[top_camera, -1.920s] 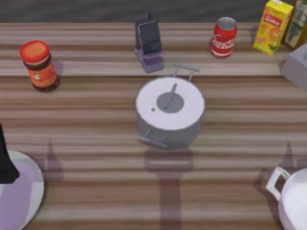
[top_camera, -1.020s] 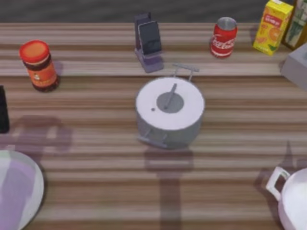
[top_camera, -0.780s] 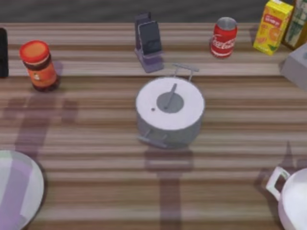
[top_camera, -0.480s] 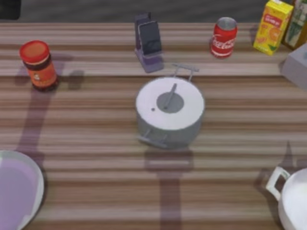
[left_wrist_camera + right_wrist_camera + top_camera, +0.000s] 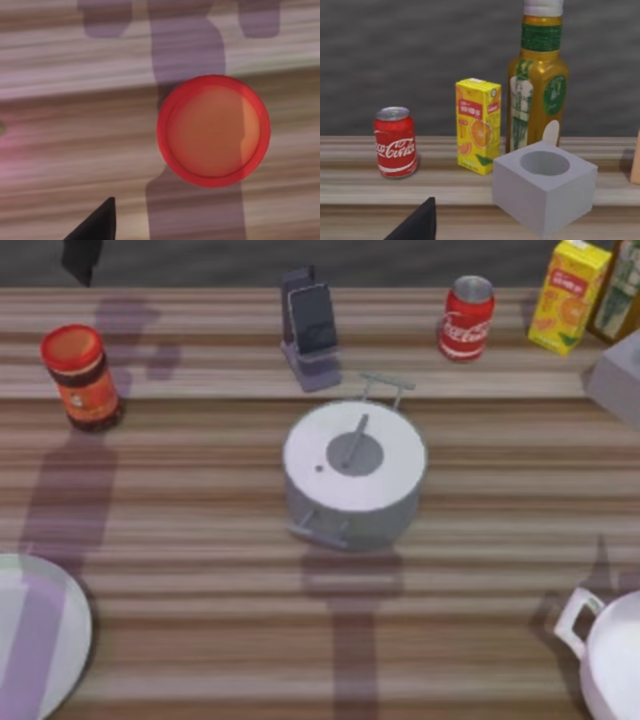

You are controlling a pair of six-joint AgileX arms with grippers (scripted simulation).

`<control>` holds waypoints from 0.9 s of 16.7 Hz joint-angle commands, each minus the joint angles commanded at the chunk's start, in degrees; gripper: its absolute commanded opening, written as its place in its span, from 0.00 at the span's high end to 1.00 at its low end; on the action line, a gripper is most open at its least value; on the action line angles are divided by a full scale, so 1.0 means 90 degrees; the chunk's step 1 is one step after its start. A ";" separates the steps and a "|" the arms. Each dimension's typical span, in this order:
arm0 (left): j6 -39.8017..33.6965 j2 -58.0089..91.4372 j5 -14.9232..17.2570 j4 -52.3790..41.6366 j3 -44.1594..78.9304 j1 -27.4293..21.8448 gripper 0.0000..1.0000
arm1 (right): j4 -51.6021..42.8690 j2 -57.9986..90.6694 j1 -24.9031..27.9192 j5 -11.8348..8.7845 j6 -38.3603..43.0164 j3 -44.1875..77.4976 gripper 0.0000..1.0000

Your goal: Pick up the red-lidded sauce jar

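Red-lidded jar (image 5: 213, 131) directly below L gripper (image 5: 80, 257), untouched. Finger state: can't tell. Risk: off-centre descent, fingertip clips lid, jar tips. R arm parked.

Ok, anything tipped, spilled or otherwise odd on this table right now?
Nothing stands out. The red-lidded sauce jar stands upright with its lid on, and so do the Coca-Cola can and the juice carton. No spills show. The left hand is above the jar.
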 joint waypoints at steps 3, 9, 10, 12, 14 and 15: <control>0.0025 0.1335 -0.0022 -0.0704 0.1403 0.0038 0.00 | 0.0000 0.0000 0.0000 0.0000 0.0000 0.0000 0.00; 0.0046 0.2758 -0.0052 -0.1454 0.2868 0.0087 0.00 | 0.0000 0.0000 0.0000 0.0000 0.0000 0.0000 0.00; 0.0047 0.2799 -0.0053 -0.1476 0.2910 0.0089 0.00 | 0.0000 0.0000 0.0000 0.0000 0.0000 0.0000 0.00; 0.0047 0.2799 -0.0053 -0.1476 0.2910 0.0089 0.00 | 0.0000 0.0000 0.0000 0.0000 0.0000 0.0000 0.00; 0.0047 0.2799 -0.0053 -0.1476 0.2910 0.0089 0.00 | 0.0000 0.0000 0.0000 0.0000 0.0000 0.0000 0.00; 0.0046 0.2814 -0.0051 -0.1465 0.2898 0.0050 0.00 | 0.0000 0.0000 0.0000 0.0000 0.0000 0.0000 0.00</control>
